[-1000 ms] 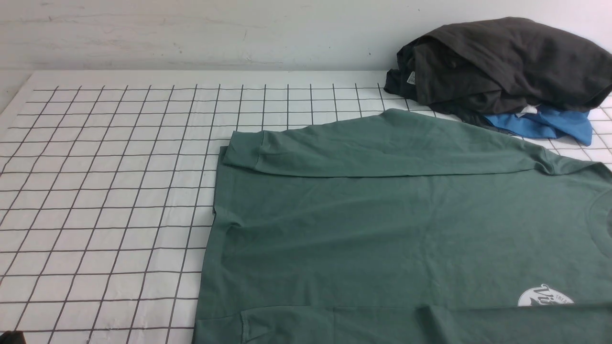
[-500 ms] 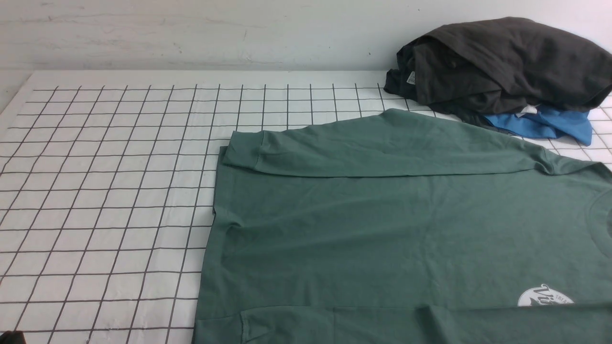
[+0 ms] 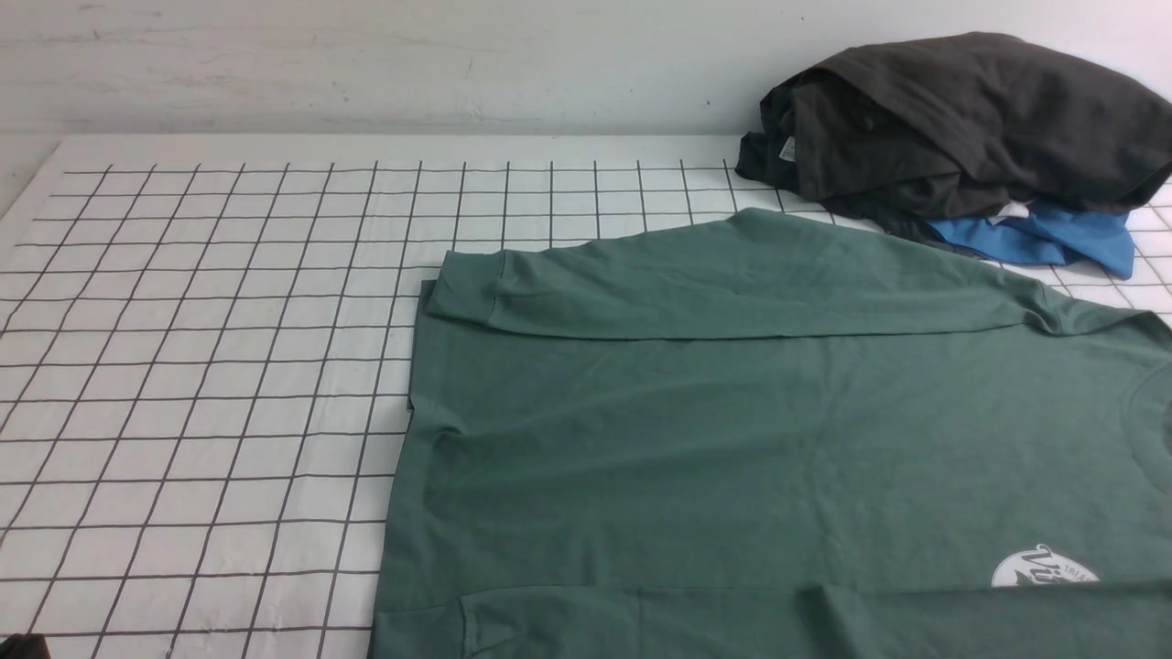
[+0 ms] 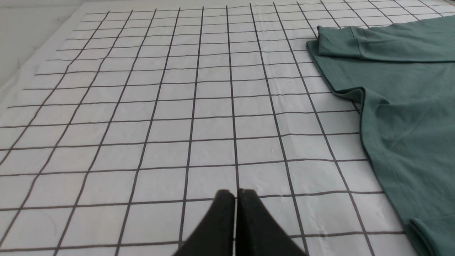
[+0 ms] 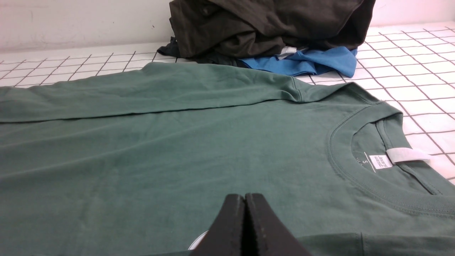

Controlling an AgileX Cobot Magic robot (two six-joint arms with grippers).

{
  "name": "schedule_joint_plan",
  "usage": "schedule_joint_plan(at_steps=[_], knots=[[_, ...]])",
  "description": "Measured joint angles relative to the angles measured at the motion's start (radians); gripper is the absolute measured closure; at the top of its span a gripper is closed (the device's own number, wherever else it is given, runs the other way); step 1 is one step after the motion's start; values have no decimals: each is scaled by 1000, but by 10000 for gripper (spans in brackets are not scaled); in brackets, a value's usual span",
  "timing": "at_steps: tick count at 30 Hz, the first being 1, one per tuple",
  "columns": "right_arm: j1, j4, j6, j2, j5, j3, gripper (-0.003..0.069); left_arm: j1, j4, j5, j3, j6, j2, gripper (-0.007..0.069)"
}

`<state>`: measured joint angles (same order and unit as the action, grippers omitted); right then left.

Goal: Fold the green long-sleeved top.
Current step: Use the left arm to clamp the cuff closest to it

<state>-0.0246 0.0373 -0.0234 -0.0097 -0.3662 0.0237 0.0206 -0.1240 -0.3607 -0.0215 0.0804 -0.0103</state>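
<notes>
1. The large muted-green cotton jersey top (image 3: 751, 439) lay flat, chest up, on the white black-gridded table sheet (image 3: 211, 366). Its hem faced my left and its collar my right.
2. I judged the sleeve stage done. The far sleeve (image 3: 714, 284) lay across the body, and the near one seemingly ran along the near edge.
3. The left gripper (image 4: 235, 199) hung over bare sheet beside the hem, jaws pressed together on nothing. The right gripper (image 5: 244, 201) was likewise closed and empty above the chest.
4. Next, I reckoned, both should spread, pinch the hem corners and carry them towards the collar.
5. I saw no containers, only a dark grey-black clothes heap (image 3: 961, 119) on a bright blue garment (image 3: 1044, 238).
</notes>
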Motion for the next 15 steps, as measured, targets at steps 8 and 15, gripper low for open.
schedule_joint_plan(at_steps=[8, 15], knots=[[0, 0, -1, 0, 0, 0, 673, 0, 0, 0, 0, 0, 0, 631], [0, 0, -1, 0, 0, 0, 673, 0, -14, 1, 0, 0, 0, 631]])
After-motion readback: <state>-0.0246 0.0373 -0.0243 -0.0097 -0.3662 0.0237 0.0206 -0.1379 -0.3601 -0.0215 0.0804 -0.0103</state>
